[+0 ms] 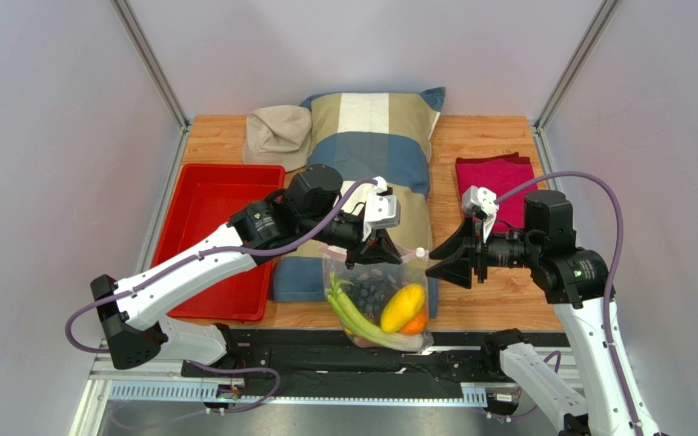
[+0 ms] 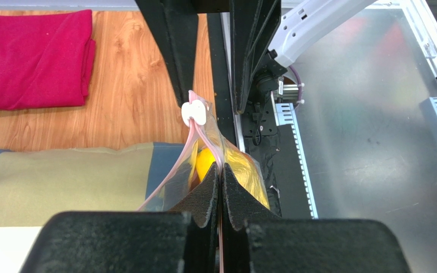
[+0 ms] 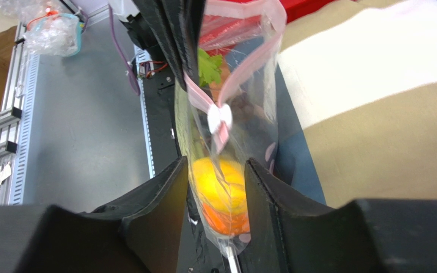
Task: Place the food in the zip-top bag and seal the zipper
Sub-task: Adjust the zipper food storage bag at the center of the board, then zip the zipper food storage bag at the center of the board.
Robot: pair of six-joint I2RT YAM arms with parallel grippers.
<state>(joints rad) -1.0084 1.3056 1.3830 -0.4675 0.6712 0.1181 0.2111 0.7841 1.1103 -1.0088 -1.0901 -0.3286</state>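
The clear zip-top bag (image 1: 382,304) hangs over the table's near edge. Inside it lie the food pieces: a green celery stalk (image 1: 353,313), dark grapes (image 1: 371,289), a yellow pepper (image 1: 402,307) and an orange (image 1: 415,322). My left gripper (image 2: 221,176) is shut on the pink zipper (image 2: 203,136) near the bag's top right corner. A white slider (image 3: 219,116) sits on the strip, and beyond it the two pink lips spread apart. My right gripper (image 3: 215,176) is open and straddles the bag's right edge, with the pepper (image 3: 221,185) below its fingers.
A red tray (image 1: 221,236) lies at the left. A striped pillow (image 1: 375,136) sits behind the bag, with a beige cloth (image 1: 278,134) beside it. A folded magenta cloth (image 1: 494,182) lies at the back right. A black rail (image 1: 307,350) runs under the bag.
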